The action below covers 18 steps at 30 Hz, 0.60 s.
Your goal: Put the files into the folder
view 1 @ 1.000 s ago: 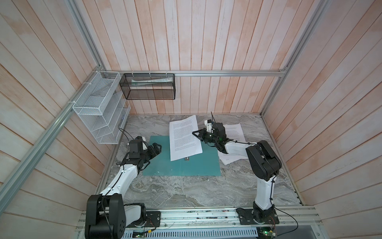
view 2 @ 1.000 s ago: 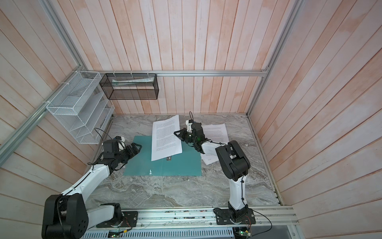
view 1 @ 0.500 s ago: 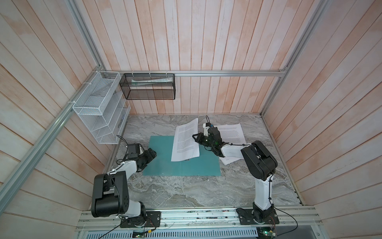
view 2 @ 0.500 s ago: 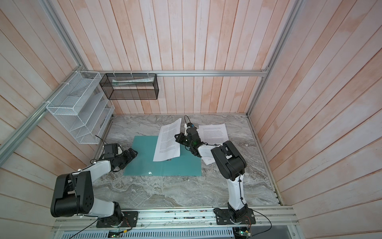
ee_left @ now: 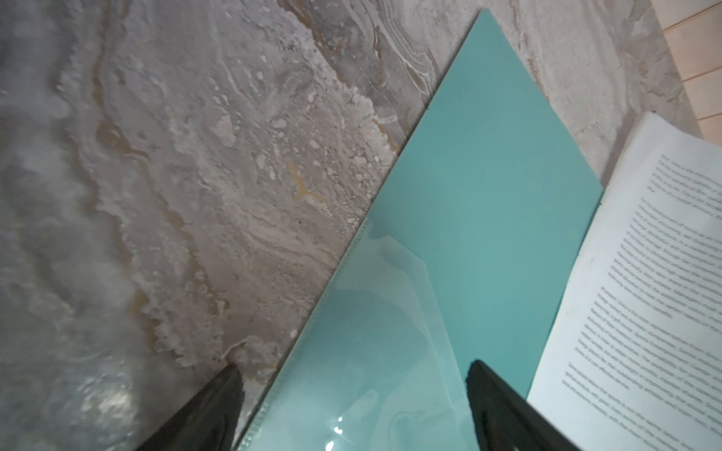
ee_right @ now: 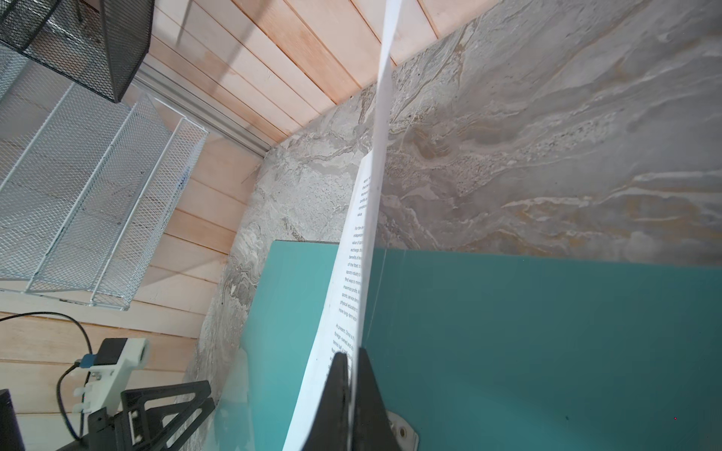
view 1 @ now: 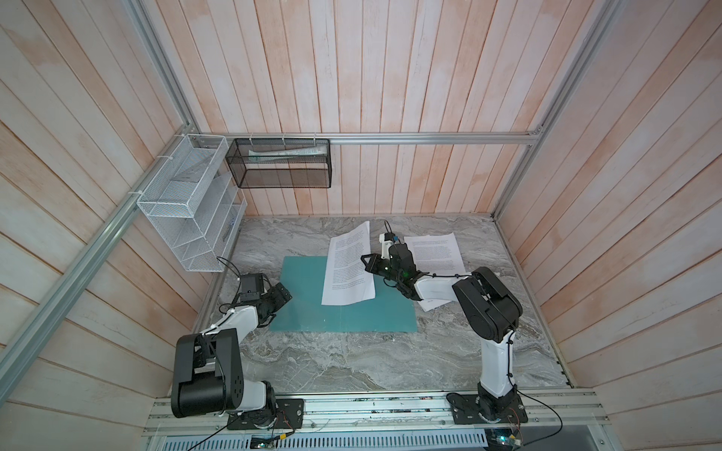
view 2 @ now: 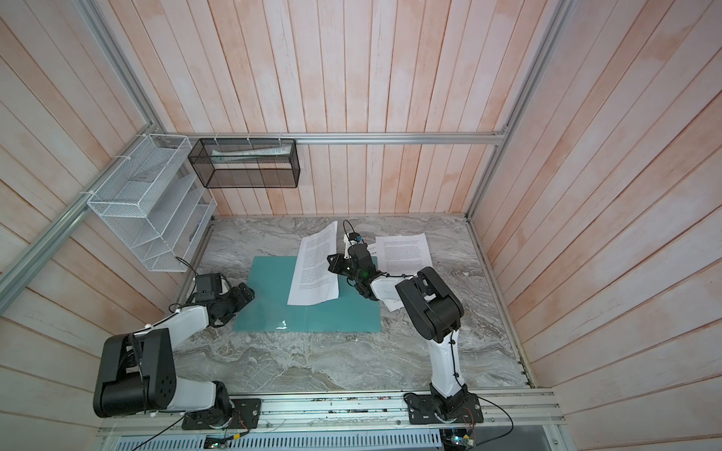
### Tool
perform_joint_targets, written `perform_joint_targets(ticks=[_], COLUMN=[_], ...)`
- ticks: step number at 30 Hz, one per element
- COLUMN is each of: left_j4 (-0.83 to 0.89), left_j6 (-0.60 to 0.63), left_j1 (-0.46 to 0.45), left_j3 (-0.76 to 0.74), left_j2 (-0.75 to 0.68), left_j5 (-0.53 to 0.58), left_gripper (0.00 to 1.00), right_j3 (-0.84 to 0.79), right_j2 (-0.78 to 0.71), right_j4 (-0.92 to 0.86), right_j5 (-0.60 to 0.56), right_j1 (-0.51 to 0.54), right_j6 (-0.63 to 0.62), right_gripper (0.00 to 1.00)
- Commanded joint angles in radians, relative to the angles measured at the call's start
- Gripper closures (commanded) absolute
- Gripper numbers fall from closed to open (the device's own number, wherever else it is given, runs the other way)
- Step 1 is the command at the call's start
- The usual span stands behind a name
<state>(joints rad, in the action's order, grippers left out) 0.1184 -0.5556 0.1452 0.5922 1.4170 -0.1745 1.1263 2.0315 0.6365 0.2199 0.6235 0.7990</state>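
Right gripper (view 1: pixel 366 261): pinched shut on the right edge of one printed sheet (view 1: pixel 347 269), mid-frame in a top view.
Held sheet: lifted and curling, lower end over the teal folder (view 1: pixel 304 300).
Left gripper (view 1: pixel 284 293): jaws wide apart, empty, astride the folder's left edge.
Sheets: three; two other sheets (view 1: pixel 431 252) lie on the table (view 1: pixel 351 363), right of centre.
Folders: one, lying flat.
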Motion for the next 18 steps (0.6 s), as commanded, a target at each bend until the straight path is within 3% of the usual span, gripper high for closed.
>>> perform_joint_targets(ticks=[1, 10, 18], left_j4=[0.016, -0.055, -0.068], left_j6=[0.023, 0.016, 0.013], left_j1=[0.006, 0.007, 0.006], left_j3=[-0.025, -0.036, -0.067], left_j2=[-0.003, 0.028, 0.02], left_j5=[-0.001, -0.164, -0.186], left_gripper=[0.08, 0.09, 0.1], right_j3=[0.013, 0.032, 0.029], right_j2=[0.024, 0.054, 0.07], right_j4=[0.017, 0.013, 0.033], right_j5=[-0.02, 0.002, -0.007], right_j1=[0.014, 0.027, 0.048], right_j6=[-0.036, -0.067, -0.052], right_gripper=[1.0, 1.0, 1.0])
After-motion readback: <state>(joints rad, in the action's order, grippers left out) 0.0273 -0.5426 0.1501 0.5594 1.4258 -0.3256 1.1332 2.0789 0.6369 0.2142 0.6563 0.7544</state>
